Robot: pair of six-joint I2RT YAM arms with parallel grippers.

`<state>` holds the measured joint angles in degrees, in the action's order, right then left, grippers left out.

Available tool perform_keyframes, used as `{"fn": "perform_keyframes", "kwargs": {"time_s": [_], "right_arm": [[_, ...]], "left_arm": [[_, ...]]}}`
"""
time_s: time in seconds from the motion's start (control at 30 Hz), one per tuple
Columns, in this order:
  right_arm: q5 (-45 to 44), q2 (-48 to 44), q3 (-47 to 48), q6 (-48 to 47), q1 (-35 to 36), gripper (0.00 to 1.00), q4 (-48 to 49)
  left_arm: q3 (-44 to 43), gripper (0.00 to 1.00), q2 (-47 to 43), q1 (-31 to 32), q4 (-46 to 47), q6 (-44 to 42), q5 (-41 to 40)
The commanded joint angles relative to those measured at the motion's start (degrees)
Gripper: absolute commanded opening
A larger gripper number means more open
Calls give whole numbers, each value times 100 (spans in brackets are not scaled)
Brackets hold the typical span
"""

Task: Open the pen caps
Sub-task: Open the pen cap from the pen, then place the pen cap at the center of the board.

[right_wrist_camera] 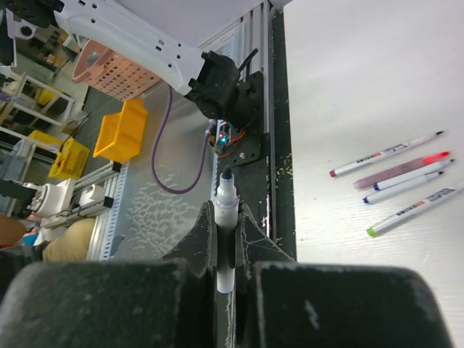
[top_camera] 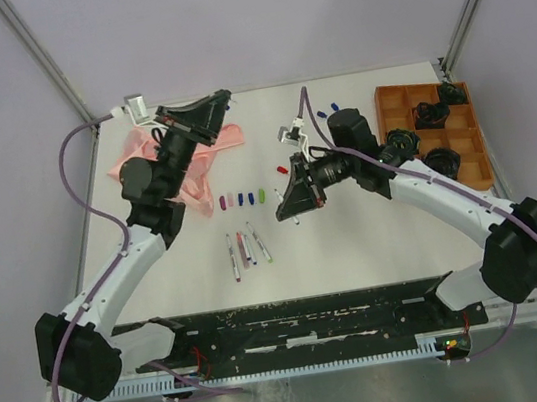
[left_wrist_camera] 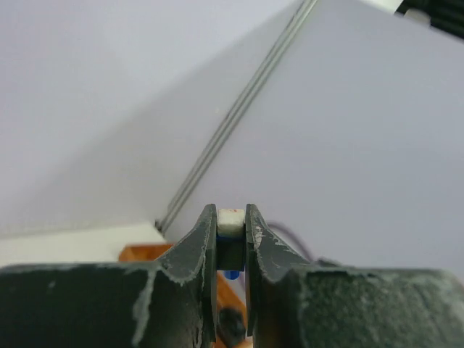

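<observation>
Caps [top_camera: 241,199] line up just beyond the bare pens [top_camera: 233,257]; my right gripper [right_wrist_camera: 226,214] clamps an uncapped pen [right_wrist_camera: 225,190], my left gripper [left_wrist_camera: 231,214] pinches a small white-topped piece [left_wrist_camera: 231,222], likely its cap, to drop there next.

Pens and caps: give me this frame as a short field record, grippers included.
left gripper: shut on a small white-ended piece; cap or pen end, cannot tell
right gripper: shut on a pen, dark tip bare
loose pens: five, lying together on the table
caps: a row just beyond the loose pens
orange tray: far right of the table
</observation>
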<state>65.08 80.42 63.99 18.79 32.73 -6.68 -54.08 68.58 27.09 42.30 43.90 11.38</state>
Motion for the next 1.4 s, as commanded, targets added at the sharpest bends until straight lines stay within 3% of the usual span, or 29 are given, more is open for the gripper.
{"fn": "perform_keyframes", "kwargs": {"time_s": [0.0,0.17,0.43,0.67,1.0,1.23,1.37], "right_arm": [[330,60,6,-38,36,0,-146],[73,-77,242,-916,5,0,-945],[-1030,-421,626,-2528,-222,0,-2384],[-1795,-512,685,-2939,-384,1,-2645],[-2095,-347,718,-2973,-577,1,-2698],[-2123,-436,746,-2968,-752,1,-2734],[-2099,-439,751,-2951,-794,1,-2734]], "left_arm": [[-359,3,-71,-143,787,-299,-531],[29,3,-276,-157,501,-302,-341],[1710,3,-698,-154,-104,132,-484],[2014,3,-66,58,-1604,464,-1046],[-178,3,2071,1291,-4468,-264,-3378],[-2074,3,3705,1537,-6115,-714,-3850],[-2781,3,4237,1589,-6555,-910,-3976]]}}
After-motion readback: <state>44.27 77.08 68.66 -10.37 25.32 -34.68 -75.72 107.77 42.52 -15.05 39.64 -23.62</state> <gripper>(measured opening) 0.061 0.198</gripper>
